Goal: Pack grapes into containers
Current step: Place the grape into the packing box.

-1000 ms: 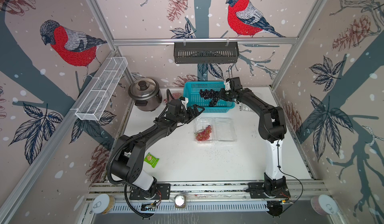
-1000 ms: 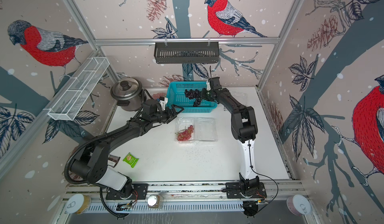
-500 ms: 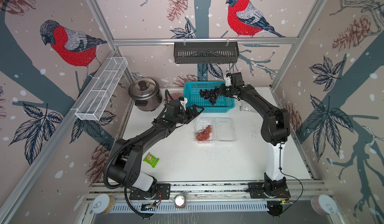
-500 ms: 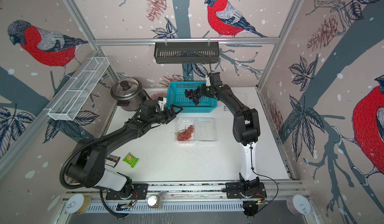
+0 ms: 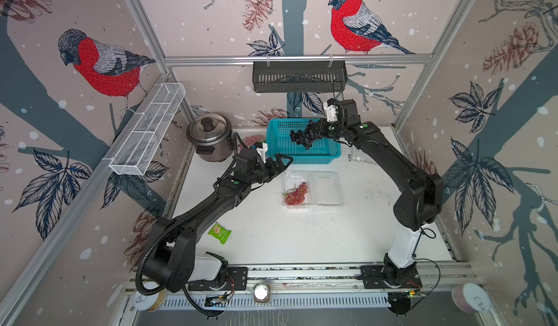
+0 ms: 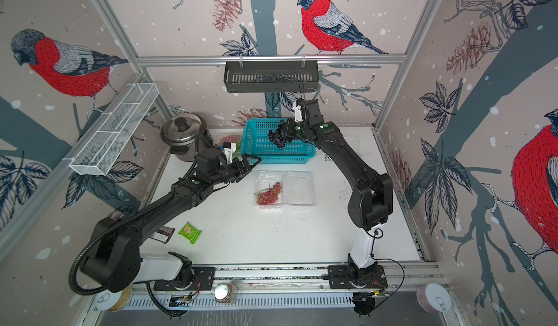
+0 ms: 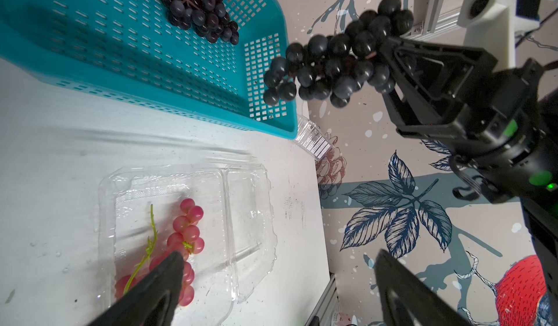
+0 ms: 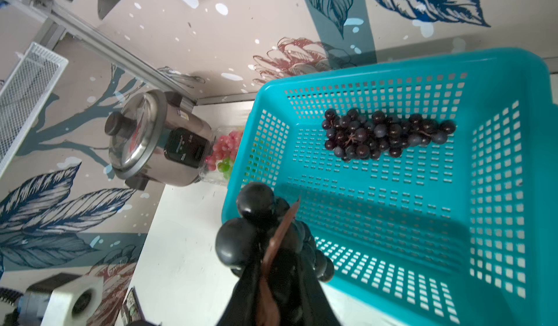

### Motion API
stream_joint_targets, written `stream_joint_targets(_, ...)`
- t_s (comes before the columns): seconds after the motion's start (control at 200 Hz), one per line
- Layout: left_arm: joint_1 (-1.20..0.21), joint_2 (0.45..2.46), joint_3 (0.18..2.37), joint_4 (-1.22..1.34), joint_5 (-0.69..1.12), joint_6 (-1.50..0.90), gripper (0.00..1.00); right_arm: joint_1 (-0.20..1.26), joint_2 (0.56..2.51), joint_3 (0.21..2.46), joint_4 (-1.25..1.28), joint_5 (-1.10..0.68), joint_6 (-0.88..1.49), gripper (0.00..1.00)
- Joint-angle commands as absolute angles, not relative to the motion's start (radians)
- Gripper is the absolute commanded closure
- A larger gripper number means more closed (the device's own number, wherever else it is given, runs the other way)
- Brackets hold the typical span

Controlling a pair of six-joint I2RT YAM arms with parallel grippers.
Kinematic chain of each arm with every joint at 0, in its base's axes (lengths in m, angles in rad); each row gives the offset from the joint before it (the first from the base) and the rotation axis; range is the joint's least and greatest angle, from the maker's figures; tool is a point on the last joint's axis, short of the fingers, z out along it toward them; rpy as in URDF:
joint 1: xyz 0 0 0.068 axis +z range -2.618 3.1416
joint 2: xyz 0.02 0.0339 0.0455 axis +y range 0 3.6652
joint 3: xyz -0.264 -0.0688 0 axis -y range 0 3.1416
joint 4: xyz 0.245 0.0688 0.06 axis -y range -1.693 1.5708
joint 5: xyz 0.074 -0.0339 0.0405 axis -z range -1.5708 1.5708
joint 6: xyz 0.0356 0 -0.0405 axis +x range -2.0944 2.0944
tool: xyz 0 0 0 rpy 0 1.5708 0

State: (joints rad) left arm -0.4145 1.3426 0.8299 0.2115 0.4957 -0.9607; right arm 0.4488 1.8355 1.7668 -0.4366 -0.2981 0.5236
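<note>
Reading the table as a clock face with twelve at the back wall, the white wire shelf (image 5: pixel 148 128) hangs on the side wall out past nine, and the steel rice cooker (image 5: pixel 208 134) stands at eleven. A green packet (image 5: pixel 219 233) lies flat near eight. The left gripper (image 5: pixel 283 164) hovers between ten and eleven, released, its jaws spread wide with nothing between them. In the left wrist view its fingers (image 7: pixel 157 288) frame the open container (image 5: pixel 327 188), which lies at the centre of the table with its empty half toward three. A bunch of red grapes (image 5: pixel 297 194) rests in the nine-o'clock half. Between the cooker and the teal basket (image 5: pixel 314 155) sits a second container (image 8: pixel 215 178) with red and green grapes (image 8: pixel 225 152) inside. The basket sits at twelve, with a loose dark bunch (image 8: pixel 386 137) lying on its floor. The right gripper (image 5: pixel 316 129) is clenched on the stem end of the held dark bunch (image 5: pixel 303 138), which hangs in the air above the basket, clear of its floor. A third container (image 5: pixel 357 157), clear plastic, lies just beside the basket's corner at one o'clock.
</note>
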Motion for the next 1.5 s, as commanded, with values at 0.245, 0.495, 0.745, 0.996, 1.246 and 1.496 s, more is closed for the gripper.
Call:
stream_joint_targets(0.245, -0.413, 1.252, 0.724, 0.211, 0.46, -0.97, 0.02, 0.574, 1.626, 1.42, -0.301, -0.245, 0.575, 0.78)
stream_joint_targets(0.495, -0.413, 1.235, 0.645, 0.258, 0.483, -1.006, 0.03, 0.664, 1.613, 1.24, -0.162, -0.251, 0.63, 0.78)
stream_joint_targets(0.745, -0.413, 1.217, 0.619, 0.256, 0.476, -1.011, 0.03, 0.702, 1.655, 1.151, 0.003, -0.263, 0.667, 0.78)
stream_joint_targets(0.996, -0.413, 1.222, 0.614, 0.261, 0.473, -1.011, 0.03, 0.703, 1.667, 1.094, 0.137, -0.279, 0.683, 0.77)
stream_joint_targets(1.246, -0.413, 1.259, 0.615, 0.289, 0.487, -1.022, 0.03, 0.692, 1.669, 0.998, 0.207, -0.258, 0.71, 0.75)
stream_joint_targets(1.496, -0.413, 1.29, 0.612, 0.312, 0.494, -1.025, 0.03, 0.687, 1.685, 0.936, 0.233, -0.245, 0.726, 0.69)
